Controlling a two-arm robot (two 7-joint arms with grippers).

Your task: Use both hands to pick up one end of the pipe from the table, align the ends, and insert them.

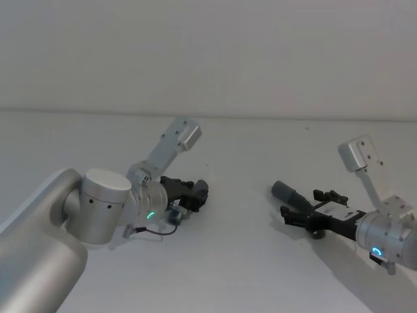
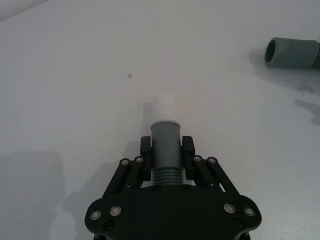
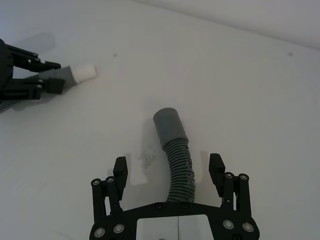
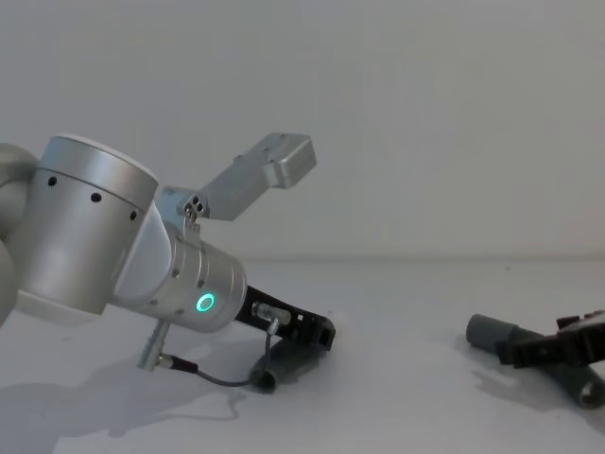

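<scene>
Left arm (image 1: 98, 208) up close has its claw (image 2: 166, 145) pinching the white-tipped pipe (image 2: 164, 132) low by the desk (image 3: 250, 100), and the right arm's claw (image 3: 168, 165) sits spread around the other pipe (image 3: 170, 129) lying flat, so grabbing it, lining up and pushing in are left.

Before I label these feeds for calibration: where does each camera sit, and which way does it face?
Head: high, looking down at the table; left arm and right arm show.
Chest: low, looking across; left arm large.
Left wrist: behind the left gripper, along its tipped piece.
Right wrist: behind the right gripper, over the sleeve piece.
Shared: both wrist views show the sleeve piece.
</scene>
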